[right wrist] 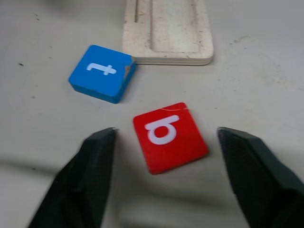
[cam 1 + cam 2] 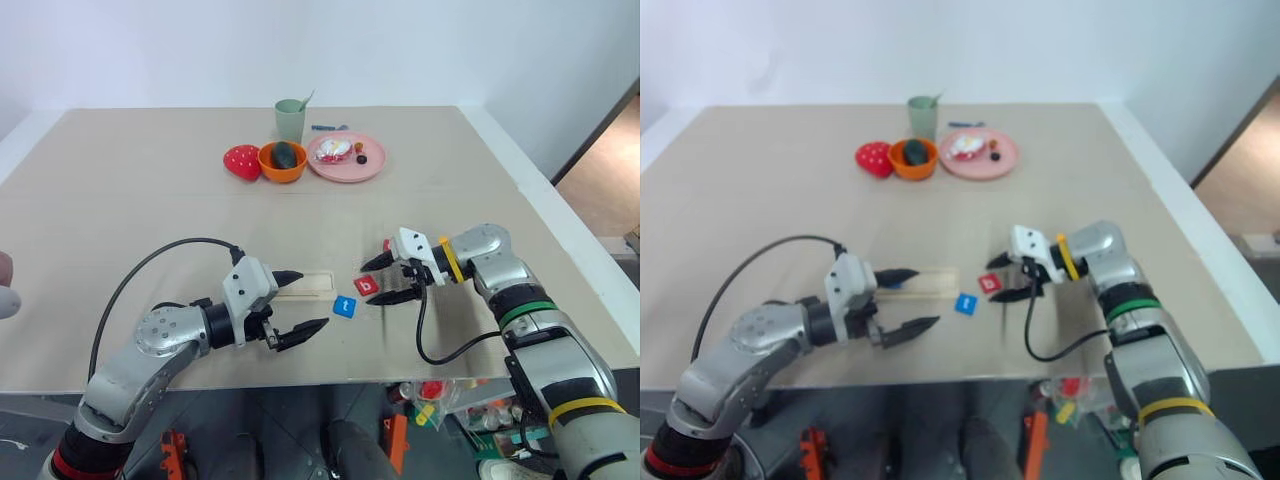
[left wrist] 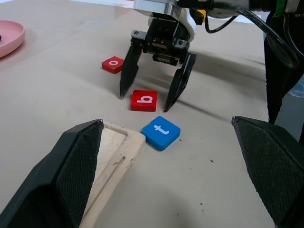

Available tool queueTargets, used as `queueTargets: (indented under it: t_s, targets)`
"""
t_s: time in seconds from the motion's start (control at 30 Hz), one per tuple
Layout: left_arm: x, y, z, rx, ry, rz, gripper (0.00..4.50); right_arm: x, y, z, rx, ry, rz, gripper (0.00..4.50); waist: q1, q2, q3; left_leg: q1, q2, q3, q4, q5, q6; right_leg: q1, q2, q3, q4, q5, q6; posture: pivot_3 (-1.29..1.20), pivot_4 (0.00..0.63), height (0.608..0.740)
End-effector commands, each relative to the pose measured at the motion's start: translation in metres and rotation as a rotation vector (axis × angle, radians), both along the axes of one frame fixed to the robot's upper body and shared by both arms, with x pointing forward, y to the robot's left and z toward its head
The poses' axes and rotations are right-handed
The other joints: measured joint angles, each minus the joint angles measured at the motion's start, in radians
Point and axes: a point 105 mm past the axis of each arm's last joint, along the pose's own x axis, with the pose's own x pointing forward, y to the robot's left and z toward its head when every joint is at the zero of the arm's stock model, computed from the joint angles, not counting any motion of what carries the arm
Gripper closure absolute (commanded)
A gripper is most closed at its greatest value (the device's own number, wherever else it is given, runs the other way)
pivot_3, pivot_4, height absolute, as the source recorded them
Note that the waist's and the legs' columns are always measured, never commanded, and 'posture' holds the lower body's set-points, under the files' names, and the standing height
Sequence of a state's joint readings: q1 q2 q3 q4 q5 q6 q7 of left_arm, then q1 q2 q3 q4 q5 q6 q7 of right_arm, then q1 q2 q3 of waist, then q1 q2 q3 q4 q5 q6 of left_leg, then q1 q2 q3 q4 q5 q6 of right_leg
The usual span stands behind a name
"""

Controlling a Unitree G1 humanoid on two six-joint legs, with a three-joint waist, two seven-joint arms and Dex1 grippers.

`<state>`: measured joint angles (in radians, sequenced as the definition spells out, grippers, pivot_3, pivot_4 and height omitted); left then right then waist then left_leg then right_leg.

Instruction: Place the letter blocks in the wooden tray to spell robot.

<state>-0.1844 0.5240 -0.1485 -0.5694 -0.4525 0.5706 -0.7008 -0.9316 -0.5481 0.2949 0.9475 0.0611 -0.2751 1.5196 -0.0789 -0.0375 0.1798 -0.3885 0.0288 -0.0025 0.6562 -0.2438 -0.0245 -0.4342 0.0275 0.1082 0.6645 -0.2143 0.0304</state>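
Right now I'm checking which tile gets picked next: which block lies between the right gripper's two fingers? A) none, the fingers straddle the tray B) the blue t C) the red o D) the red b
D: the right gripper stands open astride the red b block, its fingertips on either side, while the blue t block lies beside the wooden tray.

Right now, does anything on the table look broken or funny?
Yes. The blue square letter t block has a chipped corner showing bare wood, right where it touches the end of the pale wooden tray. The tiles also lie crooked, not square to the tray.
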Motion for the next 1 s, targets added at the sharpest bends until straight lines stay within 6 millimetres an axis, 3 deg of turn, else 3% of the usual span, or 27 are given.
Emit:
queueTargets:
  t_s: [0.03,0.07,0.3,0.43,0.6,0.73,0.8,0.93,1.0]
  targets:
    - [-0.002,-0.001,0.011,-0.011,-0.042,-0.006,0.0,-0.002,0.004,0.008,0.048,0.02,0.014,2.25,-0.002,0.0,0.0,0.0,0.0,0.0,0.0,0.0,0.0,0.0,0.0,0.0,0.0,0.001,0.0,0.0,0.15,0.74]
    - [-0.002,-0.001,0.011,-0.009,-0.041,-0.006,0.0,-0.003,0.003,0.006,0.051,0.034,0.011,2.6,-0.002,0.0,0.0,0.001,0.0,0.0,0.0,0.001,0.0,0.0,0.001,0.0,0.0,0.001,-0.001,0.0,0.15,0.74]
    - [-0.001,-0.001,0.008,-0.01,-0.025,-0.003,0.0,-0.015,0.005,0.003,0.109,0.09,-0.018,2.6,-0.001,0.0,0.0,0.0,0.0,-0.001,0.0,0.002,0.001,0.0,0.001,-0.001,0.001,0.001,-0.001,0.0,0.15,0.74]
    - [0.009,0.016,0.007,-0.04,-0.004,0.104,0.0,-0.013,0.009,0.021,0.186,0.089,-0.092,2.6,0.001,0.0,0.0,0.0,0.0,-0.002,0.0,0.001,0.001,0.0,0.001,-0.001,0.001,0.001,-0.001,0.0,0.15,0.74]
    - [0.021,0.052,0.004,-0.065,-0.011,0.285,0.0,-0.008,0.042,0.057,0.259,0.024,-0.115,2.6,-0.003,0.001,0.0,-0.001,0.001,0.0,0.0,0.002,0.001,-0.002,0.001,0.0,0.002,0.001,-0.001,0.0,0.15,0.74]
    - [0.024,0.077,0.004,-0.061,-0.056,0.375,0.0,-0.008,0.077,0.072,0.279,-0.004,-0.122,2.6,-0.002,0.001,0.0,-0.001,0.002,-0.002,0.0,0.002,0.0,-0.002,0.004,-0.002,0.002,0.002,-0.002,0.0,0.15,0.74]
    - [0.025,0.085,0.003,-0.045,-0.072,0.393,0.0,-0.007,0.084,0.074,0.279,-0.012,-0.134,2.6,-0.001,0.001,0.0,-0.002,0.002,-0.002,0.0,0.002,0.0,-0.003,0.003,-0.003,0.002,0.002,-0.002,0.0,0.15,0.74]
    - [0.021,0.087,0.002,-0.018,-0.099,0.365,0.0,-0.003,0.072,0.067,0.237,-0.026,-0.163,2.6,0.008,0.001,0.0,-0.005,0.002,-0.002,0.0,0.002,0.0,-0.004,0.001,-0.004,0.001,0.001,-0.002,0.0,0.15,0.74]
    - [0.014,0.081,-0.002,0.01,-0.101,0.31,0.0,-0.003,0.051,0.057,0.185,-0.019,-0.175,2.6,0.013,0.001,0.0,-0.006,0.0,-0.002,0.0,0.002,0.0,-0.005,-0.002,-0.004,0.001,0.0,-0.001,0.0,0.15,0.74]
